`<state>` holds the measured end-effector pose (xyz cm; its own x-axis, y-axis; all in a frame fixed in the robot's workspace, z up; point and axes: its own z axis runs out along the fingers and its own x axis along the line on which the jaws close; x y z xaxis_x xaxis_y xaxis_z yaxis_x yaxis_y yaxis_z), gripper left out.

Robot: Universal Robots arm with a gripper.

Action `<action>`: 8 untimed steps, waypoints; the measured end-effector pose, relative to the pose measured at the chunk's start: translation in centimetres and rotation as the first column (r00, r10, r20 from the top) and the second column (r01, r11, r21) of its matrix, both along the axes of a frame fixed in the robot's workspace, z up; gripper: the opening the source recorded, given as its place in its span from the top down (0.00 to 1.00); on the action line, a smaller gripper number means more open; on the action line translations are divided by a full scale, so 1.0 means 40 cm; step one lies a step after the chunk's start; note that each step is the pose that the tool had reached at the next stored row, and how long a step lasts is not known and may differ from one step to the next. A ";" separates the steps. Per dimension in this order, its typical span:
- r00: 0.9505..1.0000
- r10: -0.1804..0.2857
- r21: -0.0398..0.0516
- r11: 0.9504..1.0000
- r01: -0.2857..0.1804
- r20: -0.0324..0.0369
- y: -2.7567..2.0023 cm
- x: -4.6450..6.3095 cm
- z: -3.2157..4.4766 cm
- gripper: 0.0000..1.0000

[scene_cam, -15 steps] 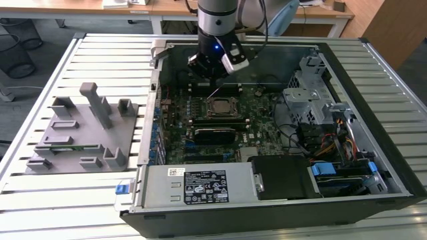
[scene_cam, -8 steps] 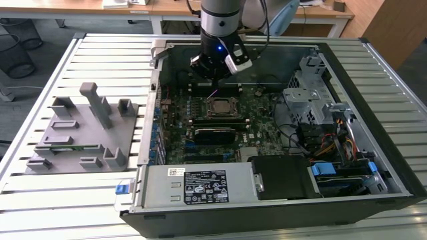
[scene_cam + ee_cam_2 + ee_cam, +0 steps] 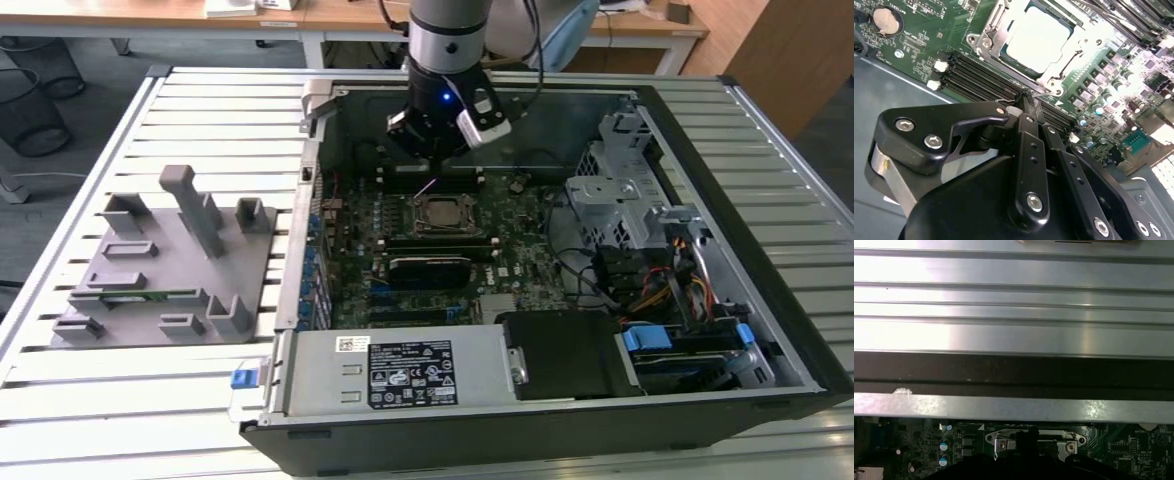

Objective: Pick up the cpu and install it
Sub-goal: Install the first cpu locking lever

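Over the open case (image 3: 747,250) we have the arm (image 3: 451,40) reaching down, its gripper (image 3: 430,165) hanging just above the motherboard (image 3: 514,235), at about twelve o'clock from the socket (image 3: 445,214) in the exterior view. We see the cpu (image 3: 1038,37) lying flat inside the socket frame (image 3: 985,36) in the second wrist view, pale top showing, nothing touching it. Our gripper's fingers (image 3: 1024,107) come together at the tips with nothing between them. Off at nine o'clock from the case sits the grey fixture (image 3: 160,265) on the slatted table (image 3: 80,400).
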<state>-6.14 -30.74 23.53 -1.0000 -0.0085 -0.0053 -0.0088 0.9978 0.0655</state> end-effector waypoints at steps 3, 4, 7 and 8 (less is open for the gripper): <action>1.000 0.000 0.000 1.000 0.000 0.000 0.001 0.006 -0.002 0.89; 1.000 0.000 0.000 1.000 0.000 0.000 0.001 0.008 -0.002 0.89; 1.000 0.001 0.000 1.000 -0.001 0.000 0.002 0.014 -0.006 0.89; 1.000 0.001 0.000 1.000 -0.001 0.000 0.002 0.015 -0.008 0.89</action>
<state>-5.53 -30.65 23.20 -0.9999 -0.0094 -0.0052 -0.0097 0.9978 0.0655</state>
